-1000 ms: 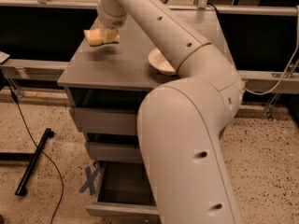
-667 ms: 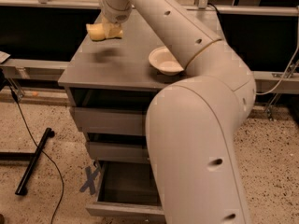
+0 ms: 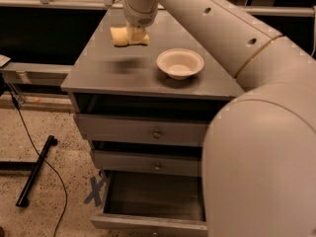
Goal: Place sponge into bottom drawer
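Note:
My gripper (image 3: 134,34) hangs over the back left of the grey cabinet top (image 3: 108,75). It is shut on the pale-yellow sponge (image 3: 120,36), which is held a little above the surface and casts a faint shadow below. The bottom drawer (image 3: 148,223) is pulled out and open, showing a bare grey inside. My own arm covers the drawer's right part.
A white bowl (image 3: 180,63) stands on the cabinet top, right of the sponge. Two drawers with round knobs (image 3: 156,134) sit above the open one. On the floor at left lie a black pole (image 3: 34,172), a thin cable and a blue X mark (image 3: 94,189).
The gripper with the sponge has shifted slightly right, closer to the bowl. The arm's big link has moved right in the view.

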You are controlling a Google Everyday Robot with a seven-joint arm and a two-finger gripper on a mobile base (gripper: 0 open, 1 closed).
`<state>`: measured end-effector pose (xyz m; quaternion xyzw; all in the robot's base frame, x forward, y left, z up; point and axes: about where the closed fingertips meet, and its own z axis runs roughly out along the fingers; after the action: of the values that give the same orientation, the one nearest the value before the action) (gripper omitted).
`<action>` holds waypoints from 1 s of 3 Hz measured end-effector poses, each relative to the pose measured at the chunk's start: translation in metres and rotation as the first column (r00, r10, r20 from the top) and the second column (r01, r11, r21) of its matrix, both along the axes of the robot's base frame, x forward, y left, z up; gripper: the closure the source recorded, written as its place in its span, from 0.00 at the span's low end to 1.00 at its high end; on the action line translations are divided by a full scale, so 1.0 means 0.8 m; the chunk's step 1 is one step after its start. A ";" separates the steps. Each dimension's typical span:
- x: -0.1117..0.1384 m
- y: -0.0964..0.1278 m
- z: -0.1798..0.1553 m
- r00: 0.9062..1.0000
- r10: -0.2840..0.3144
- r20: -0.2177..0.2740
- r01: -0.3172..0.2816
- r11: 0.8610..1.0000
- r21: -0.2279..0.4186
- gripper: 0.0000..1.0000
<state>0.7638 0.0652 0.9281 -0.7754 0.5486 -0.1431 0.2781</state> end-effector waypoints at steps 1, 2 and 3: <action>-0.038 -0.054 0.002 0.992 -0.122 0.017 0.123 0.992 -0.036 1.00; -0.051 -0.056 -0.025 0.991 -0.136 -0.016 0.135 0.989 -0.066 1.00; -0.051 -0.056 -0.025 0.991 -0.136 -0.016 0.135 0.989 -0.066 1.00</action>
<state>0.7228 0.0200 0.9084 -0.7463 0.5980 -0.1715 0.2369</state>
